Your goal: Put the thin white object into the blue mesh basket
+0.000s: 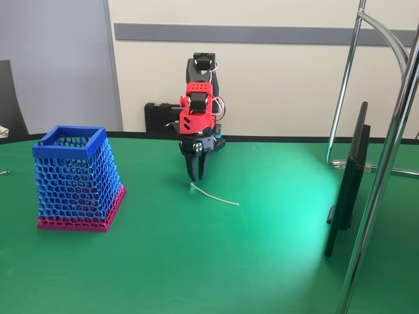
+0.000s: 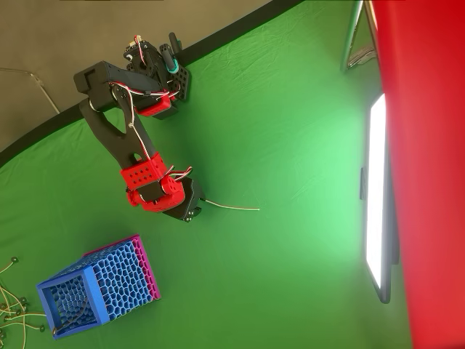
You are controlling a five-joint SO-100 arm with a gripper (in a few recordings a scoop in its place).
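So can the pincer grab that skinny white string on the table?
Probably yes. The pincer points down right above the knobbed end of the thin white object, which lies flat on bare green table, nothing between.

No text, label, brand, number or sign can be read in either the fixed view or the overhead view.
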